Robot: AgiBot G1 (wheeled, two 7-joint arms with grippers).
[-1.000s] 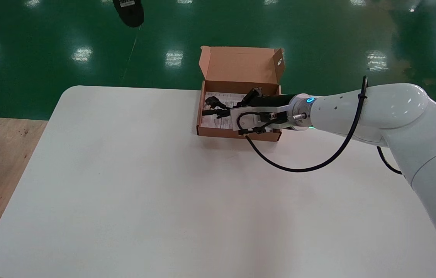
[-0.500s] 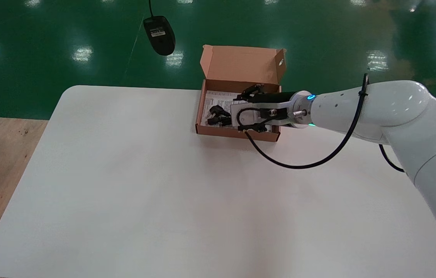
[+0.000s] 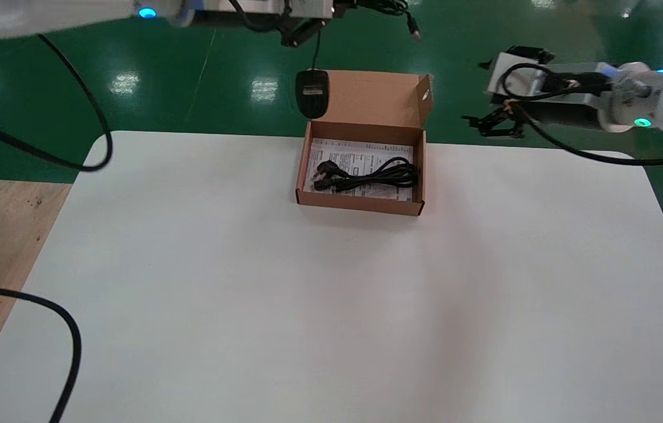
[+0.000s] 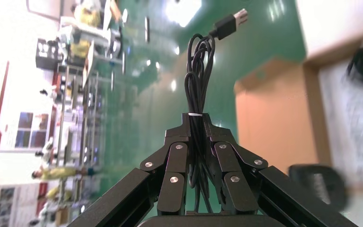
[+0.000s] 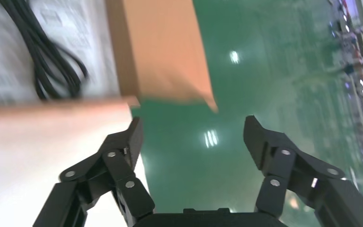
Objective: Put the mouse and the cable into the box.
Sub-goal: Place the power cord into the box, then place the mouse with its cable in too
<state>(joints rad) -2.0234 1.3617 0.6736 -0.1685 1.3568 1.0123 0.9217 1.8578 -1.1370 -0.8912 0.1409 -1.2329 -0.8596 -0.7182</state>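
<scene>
Hanging from the left gripper by its own lead, the black mouse dangles in the air just in front of the raised lid of the cardboard box, over the box's far left corner and above its floor. The left gripper sits high beyond the table's far edge, and its fingers are pressed together on the cord bundle, a tied coil of the mouse's thin lead that sticks up past the fingertips and ends in a USB plug. The box stands open on the far middle part of the white table. A printed paper sheet lines its bottom. On that sheet lies the black cable, loosely coiled, with its plug toward the robot's left side of the box. The right gripper hovers off to the right of the box, past the table's far edge and over the green floor, its fingers spread wide apart with nothing between them. It is well apart from the box. In the right wrist view, a corner of the box and a loop of the cable show beyond those fingers.
</scene>
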